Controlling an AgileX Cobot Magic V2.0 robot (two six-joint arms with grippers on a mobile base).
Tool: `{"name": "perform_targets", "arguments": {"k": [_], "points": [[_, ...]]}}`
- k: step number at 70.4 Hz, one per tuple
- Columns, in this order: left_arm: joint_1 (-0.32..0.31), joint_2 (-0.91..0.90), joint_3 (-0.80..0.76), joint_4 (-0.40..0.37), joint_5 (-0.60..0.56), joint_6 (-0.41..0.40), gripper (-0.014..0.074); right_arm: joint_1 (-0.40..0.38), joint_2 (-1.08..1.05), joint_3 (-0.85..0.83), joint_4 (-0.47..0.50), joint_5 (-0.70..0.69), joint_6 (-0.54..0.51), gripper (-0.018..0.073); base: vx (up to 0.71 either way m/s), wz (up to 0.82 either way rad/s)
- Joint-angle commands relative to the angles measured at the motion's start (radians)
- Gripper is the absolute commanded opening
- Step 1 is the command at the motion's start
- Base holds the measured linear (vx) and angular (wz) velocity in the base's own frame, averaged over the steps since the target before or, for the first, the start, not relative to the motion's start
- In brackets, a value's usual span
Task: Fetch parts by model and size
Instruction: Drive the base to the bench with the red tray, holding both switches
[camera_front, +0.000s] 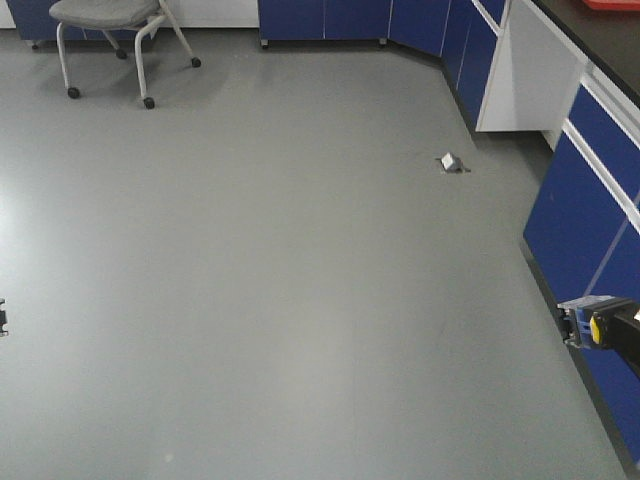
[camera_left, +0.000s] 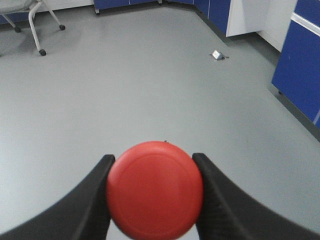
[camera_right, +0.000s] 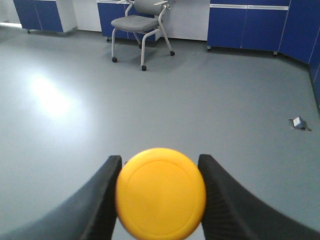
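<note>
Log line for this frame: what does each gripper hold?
left gripper: shut on red-capped switch | right gripper: shut on yellow-capped switch | below: grey floor

**Yellow cap gripped over a grey floor**

The right claw (camera_right: 159, 159) held the yellow-capped switch (camera_right: 160, 194), its two black fingers (camera_right: 97, 202) pressed against either side of the round cap, which faced the camera and hid the base. Beyond lay a bare grey floor (camera_right: 200, 100) with a bright glare patch at left. A grey chair (camera_right: 137, 22) on castors stood at the far wall beside blue cabinets (camera_right: 247, 22). A small grey box (camera_right: 298, 122) lay on the floor at right.
</note>
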Motion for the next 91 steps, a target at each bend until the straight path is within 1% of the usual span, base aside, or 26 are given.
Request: {"name": "perform_targets", "arguments": {"k": [1, 40, 91], "points": [[-0.003, 0.011, -0.029, -0.004, -0.074, -0.005, -0.0006, -0.003, 0.006, -0.03, -0.009, -0.081, -0.005, -0.001, 0.76, 0.03], [-0.003, 0.007, -0.029, -0.004, -0.074, -0.005, -0.0006, -0.003, 0.01, -0.03, -0.009, -0.077, -0.005, -0.001, 0.75, 0.04], [-0.003, 0.009, -0.029, -0.004, -0.074, -0.005, -0.0006, -0.003, 0.01, -0.03, -0.009, -0.077, -0.005, -0.001, 0.71, -0.04]]}}
